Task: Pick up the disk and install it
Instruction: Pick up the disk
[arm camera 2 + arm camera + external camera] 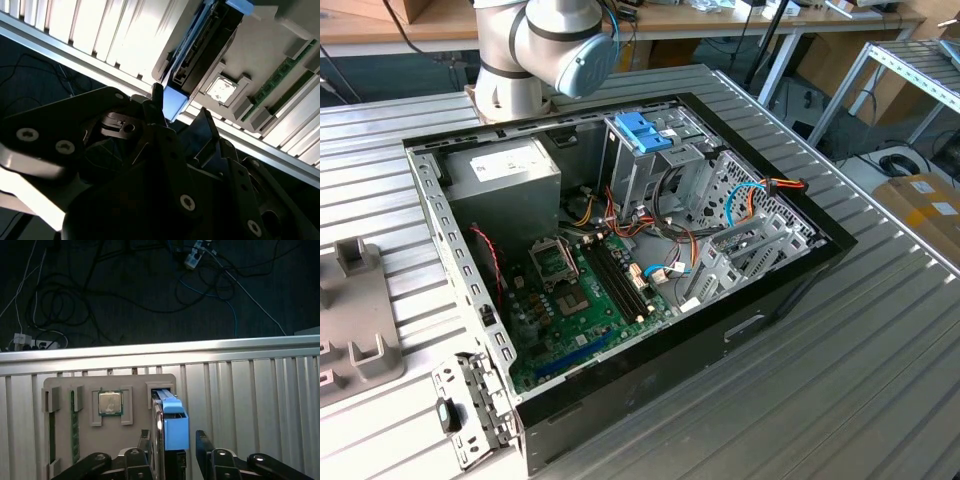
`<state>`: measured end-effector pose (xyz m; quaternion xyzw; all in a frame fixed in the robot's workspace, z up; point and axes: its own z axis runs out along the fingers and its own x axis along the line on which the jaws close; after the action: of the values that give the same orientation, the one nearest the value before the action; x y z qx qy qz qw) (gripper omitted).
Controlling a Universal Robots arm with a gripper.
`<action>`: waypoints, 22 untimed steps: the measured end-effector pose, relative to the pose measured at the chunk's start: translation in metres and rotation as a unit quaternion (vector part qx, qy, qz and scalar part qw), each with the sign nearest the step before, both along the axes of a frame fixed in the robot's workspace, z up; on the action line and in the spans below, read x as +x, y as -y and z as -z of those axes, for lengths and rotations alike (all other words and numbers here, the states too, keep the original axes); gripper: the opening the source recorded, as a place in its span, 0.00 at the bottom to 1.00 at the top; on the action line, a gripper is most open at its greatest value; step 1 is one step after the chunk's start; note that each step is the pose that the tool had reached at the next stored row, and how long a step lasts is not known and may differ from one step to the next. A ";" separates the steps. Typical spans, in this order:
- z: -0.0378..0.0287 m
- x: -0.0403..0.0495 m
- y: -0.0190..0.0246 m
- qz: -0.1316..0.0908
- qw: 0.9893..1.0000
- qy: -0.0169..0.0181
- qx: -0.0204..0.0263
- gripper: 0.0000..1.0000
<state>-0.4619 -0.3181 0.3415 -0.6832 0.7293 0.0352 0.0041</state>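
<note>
The disk point(170, 412) stands on edge in a slot of a grey holder plate point(135, 385), its light-blue carrier end point(176, 427) turned toward the camera. In the second wrist view the disk point(202, 47) shows as a dark slab with blue rails. My gripper point(173, 440) is open, with one black finger point(145, 440) on each side of the disk and small gaps between the fingers and the carrier. In the second wrist view the gripper point(181, 107) has its fingertips point(157, 95) level with the blue end.
The holder plate also carries a processor chip point(110, 402) and a green memory stick point(75, 425). Beyond the ribbed table edge point(160, 352) lies dark floor with cables. The open computer case point(620, 250) holds an upright drive cage with a blue handle point(642, 130). The arm's base point(520, 60) stands behind it.
</note>
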 end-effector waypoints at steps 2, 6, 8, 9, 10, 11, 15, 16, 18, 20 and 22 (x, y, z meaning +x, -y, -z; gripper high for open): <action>0.0023 0.0000 -0.0002 -0.002 1.000 0.000 0.000 0.48; 0.0054 -0.0002 -0.0006 -0.007 1.000 0.000 0.000 0.48; 0.0069 -0.0003 -0.0008 -0.008 1.000 0.000 0.000 0.48; 0.0080 -0.0004 -0.0008 -0.009 1.000 0.000 0.000 0.48; 0.0088 -0.0005 -0.0008 -0.009 1.000 0.000 0.000 0.48; 0.0109 -0.0007 -0.0009 -0.011 1.000 0.000 0.000 0.48; 0.0156 -0.0013 -0.0009 -0.014 1.000 0.000 0.000 0.48; 0.0168 -0.0014 -0.0009 -0.014 1.000 0.000 0.000 0.48; 0.0219 -0.0016 -0.0009 -0.017 1.000 0.000 0.000 0.48; 0.0249 -0.0017 -0.0009 -0.018 1.000 0.000 0.000 0.48; 0.0282 -0.0018 -0.0009 -0.020 1.000 0.000 0.000 0.48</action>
<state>-0.4636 -0.3172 0.3133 -0.6973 0.7159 0.0353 0.0034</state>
